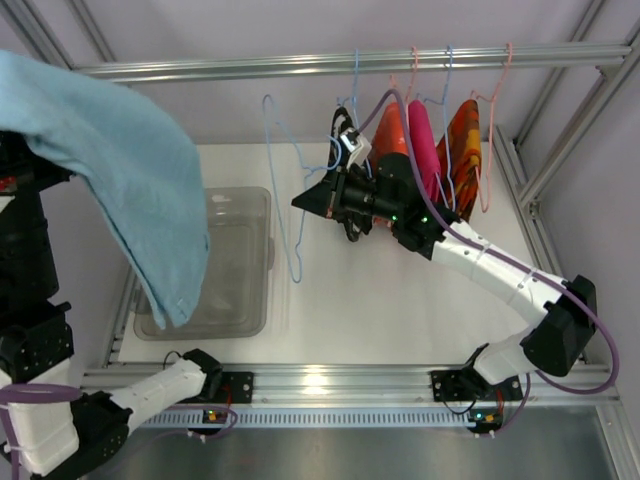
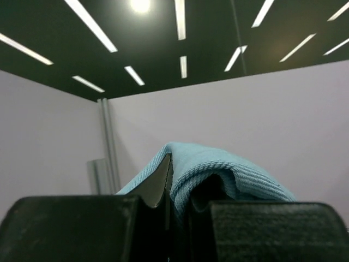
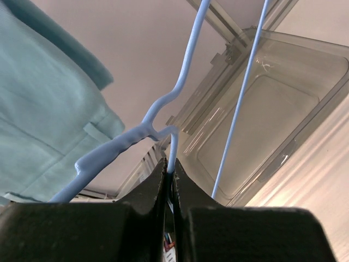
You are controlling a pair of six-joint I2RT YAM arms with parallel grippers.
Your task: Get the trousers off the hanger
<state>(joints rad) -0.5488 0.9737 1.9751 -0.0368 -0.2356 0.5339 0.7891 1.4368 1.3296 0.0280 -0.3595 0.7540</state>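
The light blue trousers (image 1: 120,170) hang free of the hanger, draped from my raised left arm over the left side of the table. In the left wrist view my left gripper (image 2: 177,202) is shut on a fold of the trousers (image 2: 218,164). The bare light blue wire hanger (image 1: 297,270) hangs in mid-air over the table's middle. My right gripper (image 1: 305,200) is shut on its wire. The right wrist view shows the jaws (image 3: 170,172) pinching the hanger (image 3: 187,65), with the trousers (image 3: 43,109) at the left.
A clear plastic bin (image 1: 268,250) sits on the table under the trousers' lower end and shows in the right wrist view (image 3: 305,38). Several hangers with red, pink and orange garments (image 1: 420,140) hang from the back rail (image 1: 250,67). Frame posts stand at the right.
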